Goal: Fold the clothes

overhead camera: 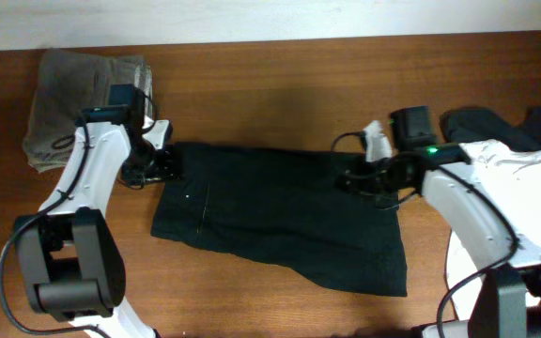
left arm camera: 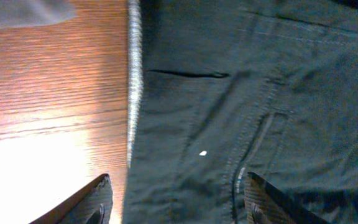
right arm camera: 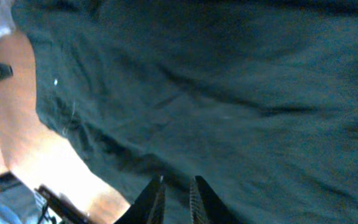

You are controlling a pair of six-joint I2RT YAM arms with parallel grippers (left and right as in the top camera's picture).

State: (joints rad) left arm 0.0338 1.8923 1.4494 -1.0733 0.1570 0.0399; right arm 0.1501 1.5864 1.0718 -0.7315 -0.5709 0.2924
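You had the black shorts (overhead camera: 280, 211) spread flat on the table (overhead camera: 280, 84), between the two arms. Your left gripper (left arm camera: 176, 186) stood at their left edge, over the grey waistband (left arm camera: 133, 93), fingers wide apart and holding nothing. Your right gripper (right arm camera: 176, 190) hung over the right part, fingers almost together; whether cloth was between them, I could not tell.
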